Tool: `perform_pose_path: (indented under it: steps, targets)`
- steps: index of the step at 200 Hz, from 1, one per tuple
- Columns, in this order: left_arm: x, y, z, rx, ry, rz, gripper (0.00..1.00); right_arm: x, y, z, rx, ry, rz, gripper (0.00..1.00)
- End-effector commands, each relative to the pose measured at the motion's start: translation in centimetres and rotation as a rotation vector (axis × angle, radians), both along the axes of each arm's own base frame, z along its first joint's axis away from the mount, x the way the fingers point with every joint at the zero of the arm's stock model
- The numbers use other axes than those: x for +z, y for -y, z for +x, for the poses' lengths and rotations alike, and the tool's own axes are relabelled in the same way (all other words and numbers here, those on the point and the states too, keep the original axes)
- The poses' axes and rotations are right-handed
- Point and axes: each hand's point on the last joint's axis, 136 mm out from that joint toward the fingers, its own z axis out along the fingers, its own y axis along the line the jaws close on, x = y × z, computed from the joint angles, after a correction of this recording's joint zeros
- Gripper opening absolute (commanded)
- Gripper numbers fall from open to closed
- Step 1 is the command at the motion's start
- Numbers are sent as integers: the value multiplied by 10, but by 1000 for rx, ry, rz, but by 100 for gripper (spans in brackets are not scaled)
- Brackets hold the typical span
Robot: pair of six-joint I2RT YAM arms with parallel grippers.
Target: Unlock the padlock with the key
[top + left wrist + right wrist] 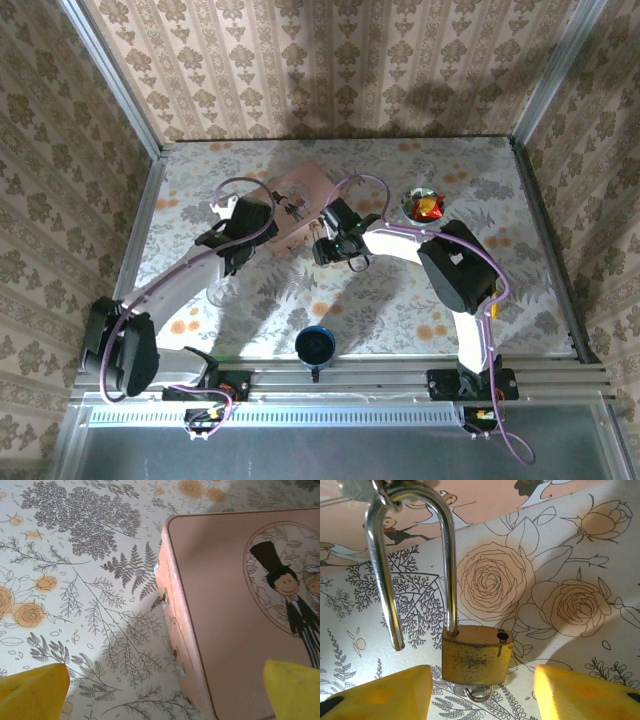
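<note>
Padlock (477, 655), one shackle leg sprung from its brass body, sits by the pink box (485, 502) between the right gripper's (482, 687) spread jaws, touching neither, so I would withdraw straight back clear of the key ring (477, 694); the left gripper's (165, 690) jaws gape wide.

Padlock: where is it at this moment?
The padlock sits centre in the right wrist view, shackle reaching to the pink box, between the spread fingertips of the right gripper.
</note>
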Motion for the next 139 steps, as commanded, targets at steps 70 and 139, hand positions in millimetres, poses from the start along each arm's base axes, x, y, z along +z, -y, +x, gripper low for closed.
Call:
perform_pose_path:
  steps: [70, 139]
  targets:
    - [-30, 6, 20, -30, -102, 51, 100, -42, 6, 0, -4, -22, -80, 47]
    - [-41, 27, 14, -109, -124, 45, 100, -43, 14, -8, -39, -31, -74, 9]
